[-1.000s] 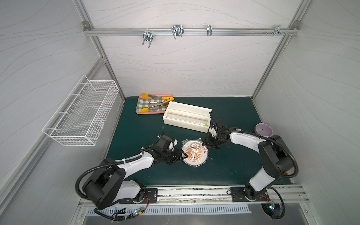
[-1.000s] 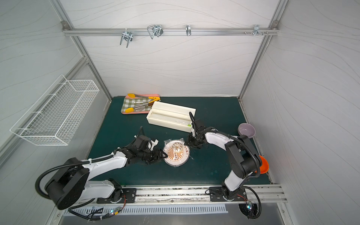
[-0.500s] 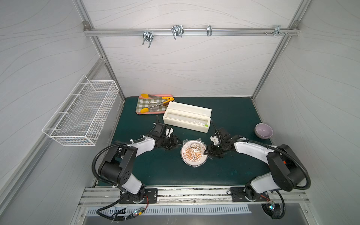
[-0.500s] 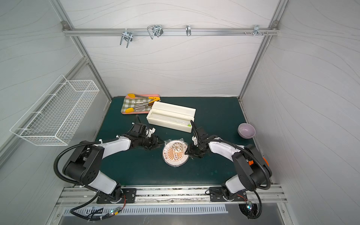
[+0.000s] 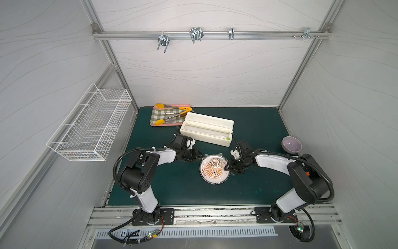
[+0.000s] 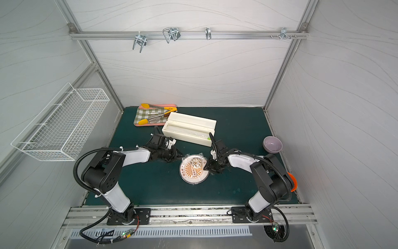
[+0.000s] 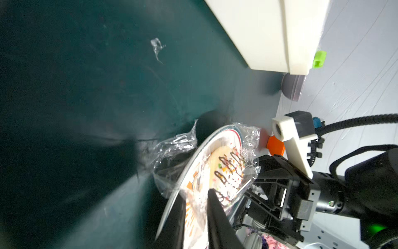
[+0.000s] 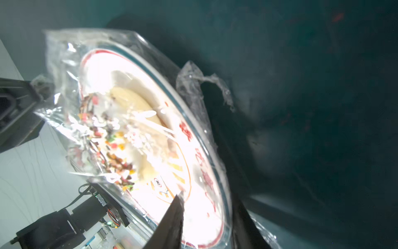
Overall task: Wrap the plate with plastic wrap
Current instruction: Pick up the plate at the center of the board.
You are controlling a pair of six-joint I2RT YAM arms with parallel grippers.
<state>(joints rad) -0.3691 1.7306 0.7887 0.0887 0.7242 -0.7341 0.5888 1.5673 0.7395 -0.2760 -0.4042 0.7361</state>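
Note:
The plate (image 5: pixel 214 172), white with an orange sunburst and a food piece, lies on the green mat, in both top views (image 6: pixel 194 170). The plastic wrap (image 7: pixel 172 142) covers it, crinkled and bunched at the rim (image 8: pixel 193 86). My left gripper (image 5: pixel 200 156) is at the plate's far-left rim. In the left wrist view the gripper (image 7: pixel 196 194) is closing on the wrapped rim, one finger above and one below. My right gripper (image 5: pixel 227 169) is at the right rim. In its wrist view (image 8: pixel 206 195) the jaws straddle the rim with a wider gap, one fingertip (image 8: pixel 175 207) on the film.
The cream dispenser box (image 5: pixel 207 129) lies just behind the plate. A checked tray with tongs (image 5: pixel 170 115) sits at the back left. A lilac bowl (image 5: pixel 291 144) stands at the right edge, an orange bowl (image 6: pixel 293 182) behind the right arm. A wire basket (image 5: pixel 92 125) hangs on the left wall.
The left gripper left the plate's near-left side, swung back and came in at the far-left rim, closing. The right gripper slid from behind the plate to its right rim, jaws narrowing. The plate stayed put.

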